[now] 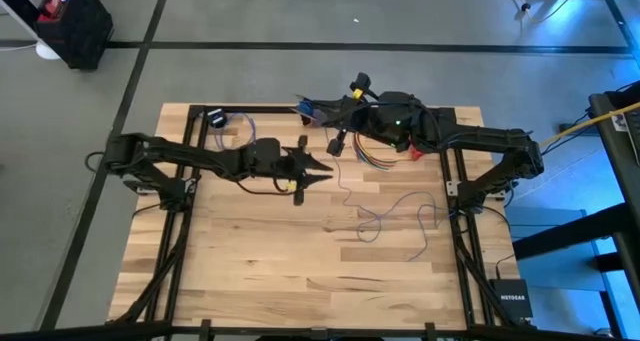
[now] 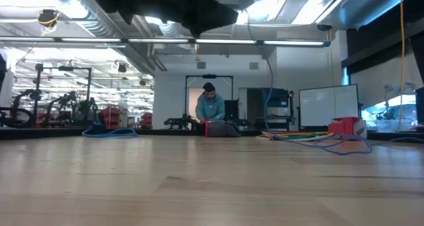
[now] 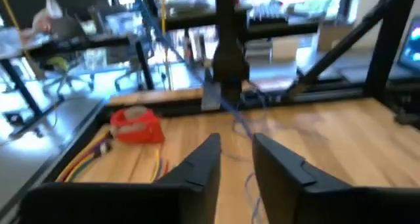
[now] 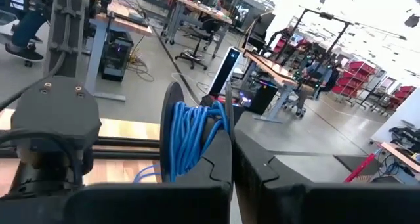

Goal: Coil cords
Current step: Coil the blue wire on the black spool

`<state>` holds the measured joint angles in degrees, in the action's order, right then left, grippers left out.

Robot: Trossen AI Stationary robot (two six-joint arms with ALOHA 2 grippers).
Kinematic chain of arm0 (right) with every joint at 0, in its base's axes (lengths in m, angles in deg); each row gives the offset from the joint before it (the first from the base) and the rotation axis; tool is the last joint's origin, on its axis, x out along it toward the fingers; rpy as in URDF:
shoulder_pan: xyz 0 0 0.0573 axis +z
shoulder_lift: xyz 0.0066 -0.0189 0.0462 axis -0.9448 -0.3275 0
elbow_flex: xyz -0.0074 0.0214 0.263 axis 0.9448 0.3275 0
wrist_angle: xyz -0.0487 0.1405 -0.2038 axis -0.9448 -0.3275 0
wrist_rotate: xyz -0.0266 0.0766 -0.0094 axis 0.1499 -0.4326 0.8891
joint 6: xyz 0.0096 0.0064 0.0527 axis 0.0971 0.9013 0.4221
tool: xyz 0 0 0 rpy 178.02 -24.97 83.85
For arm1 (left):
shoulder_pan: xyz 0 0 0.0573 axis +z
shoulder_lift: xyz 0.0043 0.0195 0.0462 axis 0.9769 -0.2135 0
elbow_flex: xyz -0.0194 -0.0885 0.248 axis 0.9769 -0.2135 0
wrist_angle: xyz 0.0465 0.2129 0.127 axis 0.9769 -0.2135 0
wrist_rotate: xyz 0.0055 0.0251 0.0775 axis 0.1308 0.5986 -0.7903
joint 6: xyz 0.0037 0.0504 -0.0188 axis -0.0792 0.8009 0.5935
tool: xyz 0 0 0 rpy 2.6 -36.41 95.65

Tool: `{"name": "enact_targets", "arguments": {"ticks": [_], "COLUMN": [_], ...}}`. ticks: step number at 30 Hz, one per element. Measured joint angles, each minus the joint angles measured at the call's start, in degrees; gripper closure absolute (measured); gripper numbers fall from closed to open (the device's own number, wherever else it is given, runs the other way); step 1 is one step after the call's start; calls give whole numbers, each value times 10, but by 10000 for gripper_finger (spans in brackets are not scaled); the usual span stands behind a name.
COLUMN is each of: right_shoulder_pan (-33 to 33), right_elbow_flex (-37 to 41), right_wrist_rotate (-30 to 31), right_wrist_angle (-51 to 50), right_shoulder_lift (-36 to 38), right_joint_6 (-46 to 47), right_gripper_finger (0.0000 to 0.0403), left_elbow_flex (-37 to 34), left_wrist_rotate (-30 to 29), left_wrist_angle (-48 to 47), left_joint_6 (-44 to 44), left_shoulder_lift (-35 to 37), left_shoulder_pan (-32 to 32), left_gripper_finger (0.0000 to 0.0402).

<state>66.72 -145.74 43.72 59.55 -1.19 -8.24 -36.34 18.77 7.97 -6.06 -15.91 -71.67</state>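
Two pincers hovered above the table (image 1: 250, 251): left pincer (image 1: 322, 168) parted and empty beside the wire (image 1: 400, 216), right pincer (image 1: 342, 109) shut.

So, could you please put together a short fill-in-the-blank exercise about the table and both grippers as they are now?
1. The tabletop is made of ____.
2. The loose thin wire lies on the half of the table nearer the ____ arm.
3. The left gripper has its fingers ____, with nothing between them.
4. The right gripper has its fingers ____.

Missing words: wood; right; open; shut

Thin grey-lilac cord (image 1: 400, 213), loose squiggles, right-centre of table, prob. uncoiled
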Motion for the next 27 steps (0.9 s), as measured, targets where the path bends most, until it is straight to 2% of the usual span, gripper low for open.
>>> {"name": "enact_targets", "arguments": {"ticks": [5, 8, 10, 13, 20, 24, 27], "right_shoulder_pan": [0, 0, 0, 0, 0, 0, 0], "right_elbow_flex": [1, 1, 1, 1, 1, 1, 1], "right_wrist_rotate": [0, 0, 0, 0, 0, 0, 0], "right_wrist_angle": [-5, -14, -15, -16, -18, -18, -18], "right_shoulder_lift": [0, 0, 0, 0, 0, 0, 0], "right_joint_6": [0, 0, 0, 0, 0, 0, 0], "right_gripper_finger": [400, 400, 400, 400, 400, 400, 400], "left_elbow_flex": [0, 0, 0, 0, 1, 1, 1], "left_wrist_rotate": [4, 75, 99, 101, 99, 99, 99], "left_wrist_angle": [68, 115, 155, 193, 214, 221, 222], "left_joint_6": [-59, -78, -93, -107, -115, -110, -100], "left_shoulder_lift": [-25, -46, -61, -74, -76, -76, -76], "left_shoulder_pan": [21, 27, 26, 27, 31, 31, 31], "left_gripper_finger": [279, 272, 270, 270, 270, 286, 320]}}
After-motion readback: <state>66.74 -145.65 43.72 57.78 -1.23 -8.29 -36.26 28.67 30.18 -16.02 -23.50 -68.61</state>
